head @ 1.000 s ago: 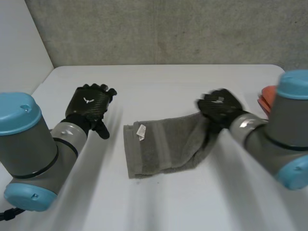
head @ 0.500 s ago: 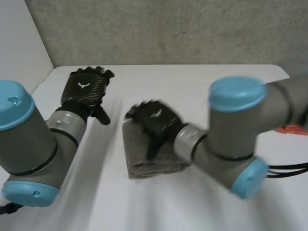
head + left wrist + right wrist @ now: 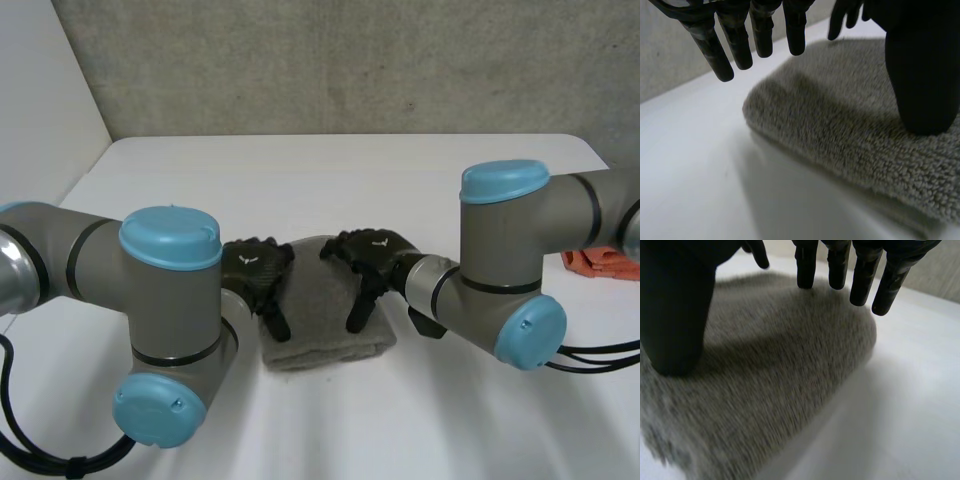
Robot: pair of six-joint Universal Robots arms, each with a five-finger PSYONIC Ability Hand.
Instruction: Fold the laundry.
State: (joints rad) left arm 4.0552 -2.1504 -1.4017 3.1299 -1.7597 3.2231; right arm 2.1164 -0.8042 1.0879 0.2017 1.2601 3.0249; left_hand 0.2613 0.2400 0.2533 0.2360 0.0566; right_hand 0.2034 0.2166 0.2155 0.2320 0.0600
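Observation:
A grey towel (image 3: 325, 340) lies folded into a small thick pad at the middle of the white table (image 3: 350, 180). My left hand (image 3: 255, 280) is over the pad's left part and is open, fingers straight. In the left wrist view its thumb (image 3: 920, 75) rests on the towel (image 3: 840, 130) while the fingers (image 3: 740, 45) hover past the folded edge. My right hand (image 3: 372, 260) is over the pad's right part, also open. In the right wrist view its thumb (image 3: 675, 310) presses the towel (image 3: 785, 355) and the straight fingers (image 3: 860, 275) hang just above it.
An orange-red cloth (image 3: 600, 262) lies at the table's right edge behind my right arm. A grey wall stands along the table's back edge. My forearms reach in from either side of the towel.
My right hand swept the towel's right half over to the left, folding it, and let go. My left hand came in from the back left onto the pad.

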